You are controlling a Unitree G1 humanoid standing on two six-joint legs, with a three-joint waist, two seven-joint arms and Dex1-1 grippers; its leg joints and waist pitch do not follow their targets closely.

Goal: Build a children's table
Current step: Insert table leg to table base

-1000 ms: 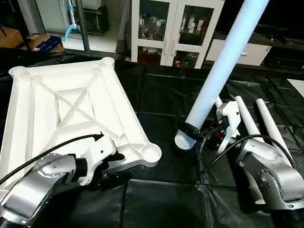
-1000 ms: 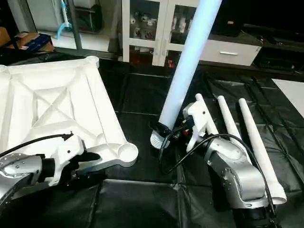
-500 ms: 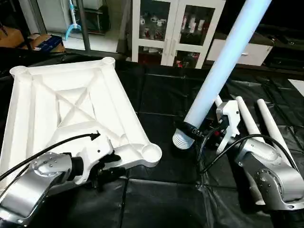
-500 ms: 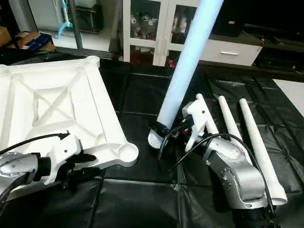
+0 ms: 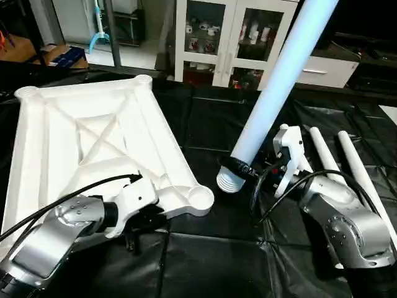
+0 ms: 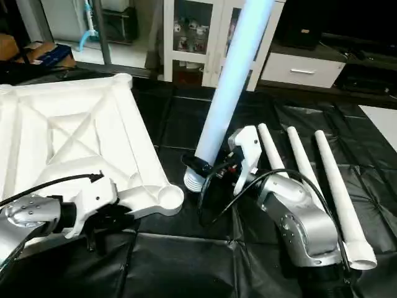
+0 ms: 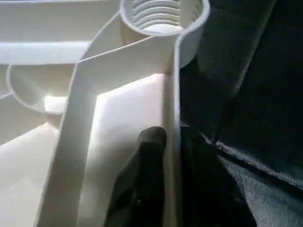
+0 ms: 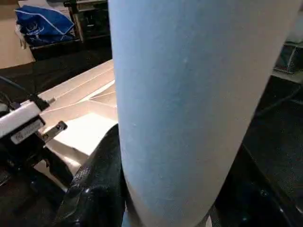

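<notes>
A white plastic square tabletop [image 5: 93, 149] lies upside down on black sheeting [image 5: 211, 267], its X-shaped ribs facing up and round threaded sockets at its corners. The nearest corner socket [image 5: 200, 199] sits at the top's near right corner, empty. The robot's left gripper [image 5: 144, 218] is at the tabletop's near rim just left of that socket; in the left wrist view one black finger [image 7: 142, 184] lies inside the rim wall and the other outside it, closed on the wall between them. The right gripper [image 5: 248, 174] clamps a long white tapered tubular leg [image 5: 282, 77] just above its ribbed threaded end [image 5: 228, 182], the black fingers on either side of the tube. The leg leans up and away to the right, its threaded end hanging above the sheeting a little right of the empty socket, not touching it. Three more white tapered legs [image 6: 325, 186] lie side by side on the sheeting to the right, behind the right forearm. Bare black sheeting lies open between socket and leg end and across the foreground. White glass-fronted cabinets [image 5: 232, 40] stand beyond the far edge.
</notes>
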